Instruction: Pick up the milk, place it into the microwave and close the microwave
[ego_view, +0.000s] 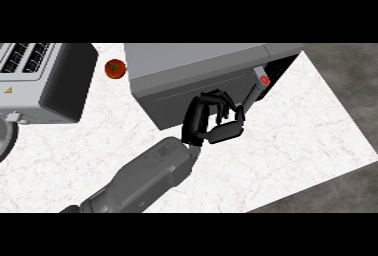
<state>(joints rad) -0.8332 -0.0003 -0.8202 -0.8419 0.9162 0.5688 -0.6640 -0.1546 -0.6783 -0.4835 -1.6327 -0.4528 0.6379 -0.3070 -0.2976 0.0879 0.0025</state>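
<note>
Microwave (196, 60) front lies just far of left hand (214, 122), touching it, fingers curled round nothing; milk not visible, prob. inside.

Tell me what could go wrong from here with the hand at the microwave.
The milk shows nowhere, so I cannot confirm it is inside before closing. The hand has curled fingers against the microwave front, near the red button; they might snag or get pinched. The microwave's far corner sits by the counter edge, so a push could shift it that way.
</note>
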